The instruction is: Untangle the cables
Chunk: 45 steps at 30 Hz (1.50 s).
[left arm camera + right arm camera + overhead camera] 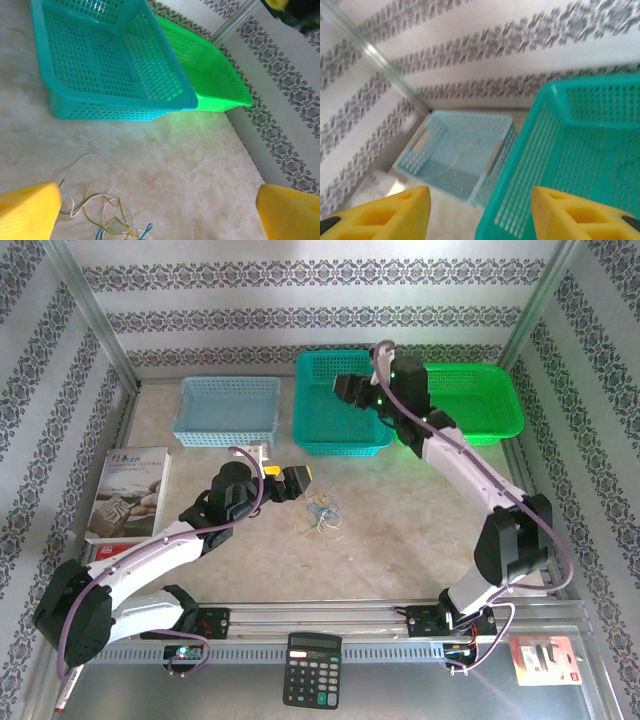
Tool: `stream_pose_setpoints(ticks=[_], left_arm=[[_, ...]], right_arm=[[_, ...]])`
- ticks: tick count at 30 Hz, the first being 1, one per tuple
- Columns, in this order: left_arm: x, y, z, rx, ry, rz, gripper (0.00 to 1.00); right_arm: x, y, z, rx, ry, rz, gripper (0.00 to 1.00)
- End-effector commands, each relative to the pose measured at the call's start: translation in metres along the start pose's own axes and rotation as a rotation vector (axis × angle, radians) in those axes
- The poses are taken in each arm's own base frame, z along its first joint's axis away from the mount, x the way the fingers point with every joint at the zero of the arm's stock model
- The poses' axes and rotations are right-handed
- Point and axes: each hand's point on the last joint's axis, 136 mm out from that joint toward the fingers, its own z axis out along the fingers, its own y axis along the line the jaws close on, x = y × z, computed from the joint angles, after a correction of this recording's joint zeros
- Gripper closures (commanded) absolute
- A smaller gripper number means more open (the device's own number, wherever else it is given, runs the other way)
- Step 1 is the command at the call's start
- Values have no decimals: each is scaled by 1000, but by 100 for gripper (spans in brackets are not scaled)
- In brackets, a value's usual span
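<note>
Cables (322, 515) tangled mid-table. Left gripper (292, 480) just beside them, fingers spread wide. Right gripper (480, 215) above teal basket (335, 443), fingers apart.

you have a pale marbled table (400, 525). along its far side stand a light blue basket (228, 410) on the left, a teal basket (335, 415) in the middle and a green basket (485, 400) just beside it. the cables (322, 516) lie loose near the middle. a booklet (130, 495) lies at the left edge, a calculator (312, 670) and a red packet (543, 660) at the near metal edge.
</note>
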Motion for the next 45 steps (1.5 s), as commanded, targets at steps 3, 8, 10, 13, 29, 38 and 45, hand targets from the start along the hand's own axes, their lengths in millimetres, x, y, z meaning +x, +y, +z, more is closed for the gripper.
stream_pose_setpoints(ticks=[3, 8, 10, 13, 29, 38, 45], left_arm=[[25, 28, 4, -67, 71, -88, 0], [46, 43, 6, -113, 147, -140, 0], [53, 47, 6, -127, 178, -154, 0], [59, 44, 6, -108, 214, -147, 1], [122, 58, -2, -150, 509, 26, 36], [140, 60, 17, -160, 565, 92, 44], [144, 66, 26, -180, 566, 112, 48]], right_arm=[[89, 4, -14, 28, 148, -57, 44], [167, 3, -27, 44, 272, -35, 44], [190, 2, -33, 55, 307, -21, 44], [216, 3, -44, 55, 338, -4, 44], [225, -1, -71, 56, 310, 65, 45], [235, 15, -47, 26, 350, 36, 45], [248, 11, -36, 47, 379, 30, 45]])
